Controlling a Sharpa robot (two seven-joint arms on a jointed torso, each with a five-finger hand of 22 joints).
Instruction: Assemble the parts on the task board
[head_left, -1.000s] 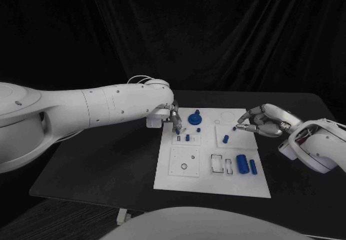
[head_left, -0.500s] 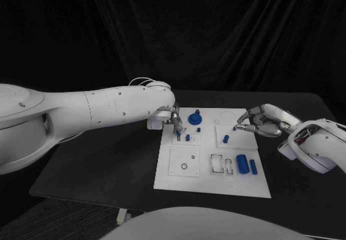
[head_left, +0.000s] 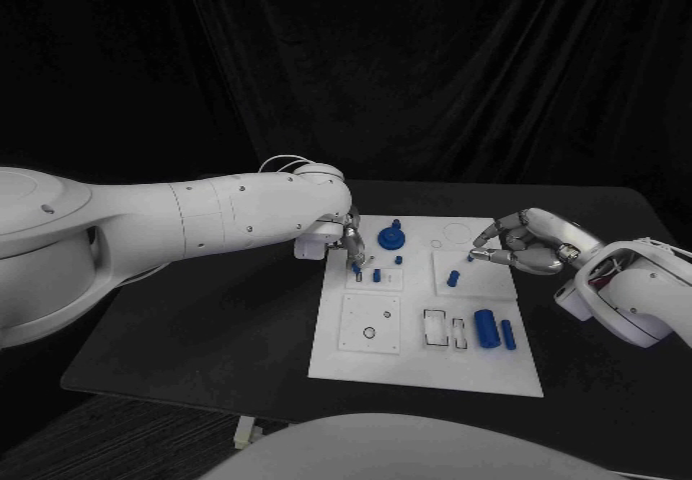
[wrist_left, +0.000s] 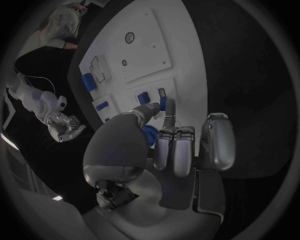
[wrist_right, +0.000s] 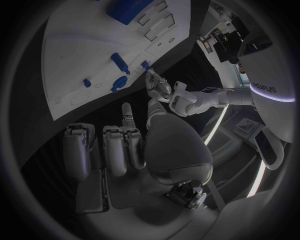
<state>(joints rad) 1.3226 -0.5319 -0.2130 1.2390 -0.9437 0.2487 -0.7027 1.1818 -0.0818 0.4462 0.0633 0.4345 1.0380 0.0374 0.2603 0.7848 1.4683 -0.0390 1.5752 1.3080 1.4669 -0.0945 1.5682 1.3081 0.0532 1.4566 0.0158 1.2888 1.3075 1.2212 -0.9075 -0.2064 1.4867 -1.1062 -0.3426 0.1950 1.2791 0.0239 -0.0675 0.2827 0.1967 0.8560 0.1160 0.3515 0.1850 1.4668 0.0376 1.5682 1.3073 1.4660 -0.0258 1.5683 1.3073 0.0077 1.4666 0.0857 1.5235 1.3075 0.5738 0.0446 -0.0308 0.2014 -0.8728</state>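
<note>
Starting at your left, the left hand (head_left: 342, 238) sits over the near-left corner of the far half of the task board (head_left: 418, 370), which lies in the middle of the black table (head_left: 202, 330). Its thumb and one finger pinch a small blue peg (wrist_left: 164, 105) and hold it upright with the lower end at the board's small plate; the other fingers (wrist_left: 215, 142) are curled back toward the palm. You cannot tell whether the peg's tip is seated in a hole. Just beside it stands a second short blue peg (head_left: 376, 274), close enough to crowd the fingertips. Behind them rises a round blue gear (head_left: 389, 239) on its post.

Further along, a short blue pin (head_left: 450, 279) stands on the next plate, and near the board's right edge a thick blue cylinder (head_left: 486, 327) lies beside a thinner blue rod (head_left: 508, 334), next to the rectangular slots (head_left: 434, 324).

At your right, the right hand (head_left: 522, 243) hovers over the board's far-right edge, fingers curled inward around nothing.
</note>
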